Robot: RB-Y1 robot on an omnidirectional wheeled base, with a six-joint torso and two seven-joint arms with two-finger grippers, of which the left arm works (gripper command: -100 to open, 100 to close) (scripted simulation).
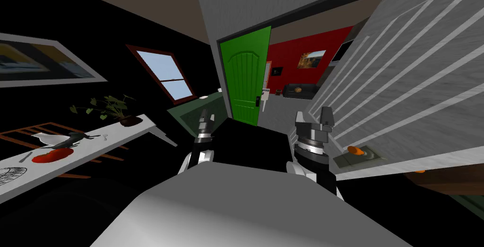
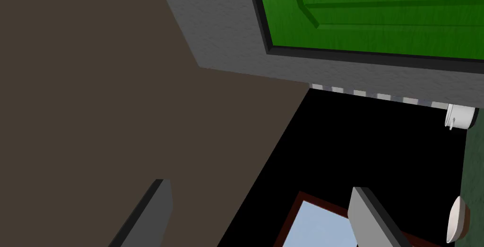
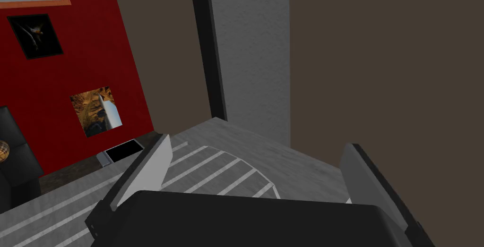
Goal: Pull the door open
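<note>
Two grippers: both are showing in the lower middle of the head view, the left gripper [image 1: 206, 115] left of centre and the right gripper [image 1: 313, 115] right of centre.
Left gripper: its fingers are standing spread, holding nothing, pointing toward a grey wall [image 1: 236, 3] and a green door [image 1: 246, 76] at the centre.
Right gripper: its fingers are standing wide apart too, gripping nothing.
Grey door [image 1: 406, 79]: striped with pale lines, it is filling the right of the head view, standing open at an angle.
Handle [image 1: 355, 150]: orange, it is sitting on a plate [image 1: 350, 160] at the lower right of centre, near the right gripper but apart from it.
Opening: a red wall [image 1: 307, 46] with a picture [image 1: 312, 59] is showing in the upper centre.
Lower left: a white table [image 1: 132, 128] is carrying a plant [image 1: 111, 107].
</note>
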